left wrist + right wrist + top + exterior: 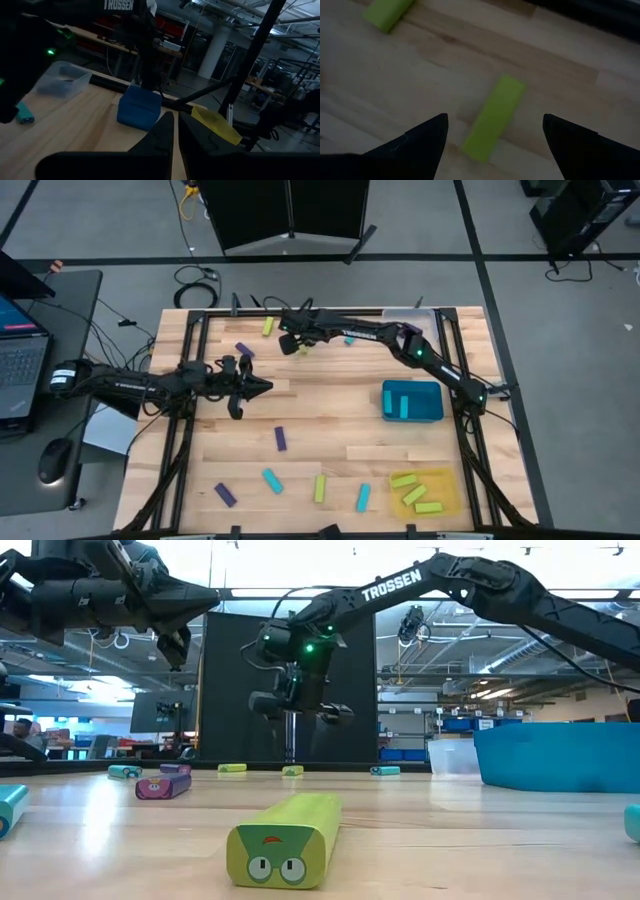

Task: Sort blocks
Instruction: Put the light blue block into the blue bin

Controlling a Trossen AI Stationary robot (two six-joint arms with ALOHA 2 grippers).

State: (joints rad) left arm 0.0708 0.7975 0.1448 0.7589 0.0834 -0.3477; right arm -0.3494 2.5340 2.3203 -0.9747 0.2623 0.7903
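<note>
Right wrist view: my right hand hangs spread over a yellow-green block lying on the bench near its far edge. Closing off-centre could skid it aside. My left hand waits mid-bench, pressed together.

High view: straight down on my whole table.
Low view: table-top level, close behind a yellow-green block.
Right wrist: close above another yellow-green block.
Left wrist: faces the teal tray, shared with high view.

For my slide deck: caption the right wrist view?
Open right gripper poised above a yellow-green block lying on the wooden table.
</note>
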